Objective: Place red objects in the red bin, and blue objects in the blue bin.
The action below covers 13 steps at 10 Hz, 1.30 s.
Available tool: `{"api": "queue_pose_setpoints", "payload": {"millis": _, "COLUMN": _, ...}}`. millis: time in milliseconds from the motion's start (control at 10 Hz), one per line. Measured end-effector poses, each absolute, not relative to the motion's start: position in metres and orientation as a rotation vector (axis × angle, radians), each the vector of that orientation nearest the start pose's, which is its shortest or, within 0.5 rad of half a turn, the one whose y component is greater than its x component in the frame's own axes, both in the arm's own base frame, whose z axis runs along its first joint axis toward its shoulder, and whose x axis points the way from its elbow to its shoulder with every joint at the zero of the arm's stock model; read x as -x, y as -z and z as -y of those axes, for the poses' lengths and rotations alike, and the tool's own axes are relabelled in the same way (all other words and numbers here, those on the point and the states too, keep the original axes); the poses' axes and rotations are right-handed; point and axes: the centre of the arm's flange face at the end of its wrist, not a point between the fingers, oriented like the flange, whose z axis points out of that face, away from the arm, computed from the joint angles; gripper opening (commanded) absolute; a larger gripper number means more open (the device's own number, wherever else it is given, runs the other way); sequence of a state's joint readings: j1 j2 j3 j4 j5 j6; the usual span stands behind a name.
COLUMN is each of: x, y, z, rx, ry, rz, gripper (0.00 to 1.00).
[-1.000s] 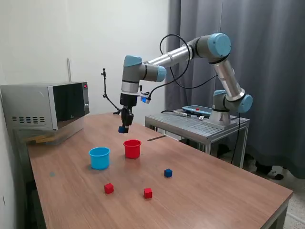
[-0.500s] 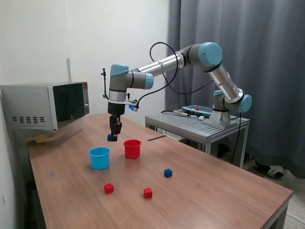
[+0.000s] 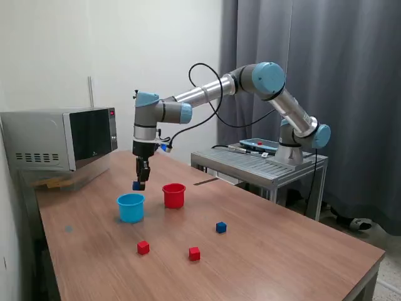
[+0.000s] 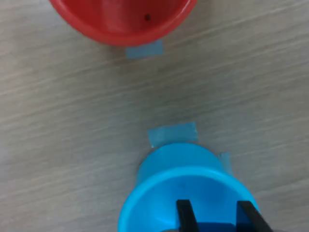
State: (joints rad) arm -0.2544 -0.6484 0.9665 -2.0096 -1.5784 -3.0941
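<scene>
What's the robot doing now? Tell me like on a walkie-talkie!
Gripper shut on blue cube, hanging over blue bin. Red bin beside it. Nothing in the way.

The long brown wood-grain table [image 3: 263, 251] looks matt and smooth, its grain running in fine streaks. The round light-blue plastic tub [image 3: 130, 207] and the round red plastic tub [image 3: 173, 195] – at its 2 o'clock – both carry a soft sheen. Flat pale-blue tape patches [image 4: 172, 134] look papery. The silver metal-cased microwave [image 3: 59, 139] has a glossy dark door – the heavy grey cloth curtain [image 3: 338, 75] hangs matt.
</scene>
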Motion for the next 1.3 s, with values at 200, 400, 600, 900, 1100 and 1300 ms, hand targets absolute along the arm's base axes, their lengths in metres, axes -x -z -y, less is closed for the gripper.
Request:
{"api": "queue_pose_setpoints", "payload": {"millis": 200, "x": 0.835, "y": -0.202, "z": -0.084, "rx": 1.924, "ry": -0.158, "rz": -2.568, "gripper": 0.0}}
{"api": "queue_pose_setpoints", "payload": {"millis": 400, "x": 0.839, "y": -0.196, "z": -0.086, "rx": 1.942, "ry": -0.159, "rz": -2.556, "gripper": 0.0}}
{"api": "queue_pose_setpoints", "payload": {"millis": 600, "x": 0.843, "y": -0.189, "z": -0.087, "rx": 1.951, "ry": -0.157, "rz": -2.549, "gripper": 0.0}}
{"api": "queue_pose_setpoints", "payload": {"millis": 900, "x": 0.845, "y": -0.181, "z": -0.088, "rx": 1.968, "ry": -0.15, "rz": -2.532, "gripper": 0.0}}
{"api": "queue_pose_setpoints", "payload": {"millis": 1100, "x": 0.845, "y": -0.18, "z": -0.089, "rx": 1.97, "ry": -0.147, "rz": -2.529, "gripper": 1.0}}
{"api": "queue_pose_setpoints", "payload": {"millis": 1300, "x": 0.845, "y": -0.179, "z": -0.089, "rx": 1.97, "ry": -0.147, "rz": -2.529, "gripper": 1.0}}
